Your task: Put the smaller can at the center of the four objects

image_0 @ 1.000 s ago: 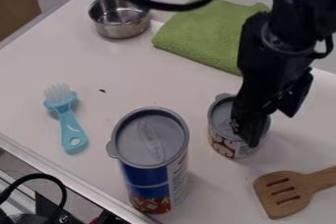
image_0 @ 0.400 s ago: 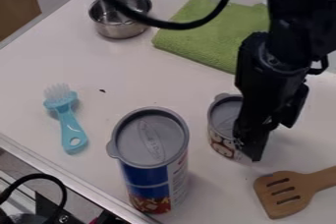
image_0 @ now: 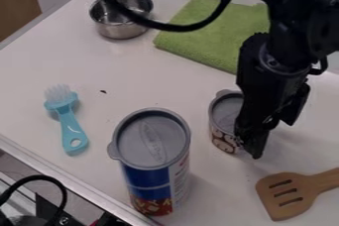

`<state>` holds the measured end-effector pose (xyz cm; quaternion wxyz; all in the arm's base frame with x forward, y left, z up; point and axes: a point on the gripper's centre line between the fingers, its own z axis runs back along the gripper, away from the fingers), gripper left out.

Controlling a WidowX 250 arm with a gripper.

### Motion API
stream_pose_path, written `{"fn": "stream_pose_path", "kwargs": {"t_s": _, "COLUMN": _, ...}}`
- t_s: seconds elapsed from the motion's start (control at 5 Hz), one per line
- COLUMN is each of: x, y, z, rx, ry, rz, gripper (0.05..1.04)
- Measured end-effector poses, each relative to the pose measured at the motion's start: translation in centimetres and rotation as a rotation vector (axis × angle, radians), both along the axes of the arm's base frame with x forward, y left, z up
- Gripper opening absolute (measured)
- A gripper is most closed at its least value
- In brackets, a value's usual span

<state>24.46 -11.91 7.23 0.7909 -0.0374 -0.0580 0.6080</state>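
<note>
Okay, gripper (image_0: 274,140) is right of centre in the camera view, hanging down at the smaller can (image_0: 225,113). Fingers (image_0: 252,138) spread, with a visible gap. Near one overlaps the can's right side in the view; the other is farther right and higher up. Can't tell whether either touches it, or how much of the can sits between them.

Smaller can: upright on the white surface (image_0: 132,79), grey lid on top, patterned label low on the side. It's right of the larger can (image_0: 151,143), near it but apart. Larger can is also upright, grey lid, blue and red label, close to the surface's lower-left edge.

Wooden spatula (image_0: 285,195) lies flat at lower right, slotted head toward the larger can, handle running out of the right edge. Blue brush (image_0: 69,123) lies at left, clear bristles pointing up the view. Small metal pot (image_0: 121,27) is upright at upper left, its handle toward the top edge. Green towel (image_0: 198,41) lies right of it, partly behind the arm. Black cable (image_0: 179,27) loops in front of both. Dark speck (image_0: 103,91) right of the brush.
</note>
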Motion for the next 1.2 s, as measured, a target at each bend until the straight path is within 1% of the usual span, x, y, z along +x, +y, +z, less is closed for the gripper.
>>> {"fn": "stream_pose_path", "kwargs": {"t_s": 0.2, "x": 0.5, "y": 1.2, "z": 0.0, "rx": -0.015, "ry": 0.015, "rz": 0.029, "gripper": 0.999}}
{"fn": "stream_pose_path", "kwargs": {"t_s": 0.4, "x": 1.3, "y": 2.7, "z": 0.0, "rx": 0.002, "ry": -0.004, "rz": 0.050, "gripper": 0.999}}
{"fn": "stream_pose_path", "kwargs": {"t_s": 0.8, "x": 2.3, "y": 5.5, "z": -0.5, "rx": 0.014, "ry": -0.005, "rz": 0.082, "gripper": 0.999}}
{"fn": "stream_pose_path", "kwargs": {"t_s": 1.0, "x": 2.4, "y": 7.7, "z": -0.9, "rx": 0.017, "ry": 0.001, "rz": 0.112, "gripper": 0.999}}
{"fn": "stream_pose_path", "kwargs": {"t_s": 1.2, "x": 2.4, "y": 10.1, "z": -0.4, "rx": -0.013, "ry": -0.003, "rz": 0.168, "gripper": 0.999}}
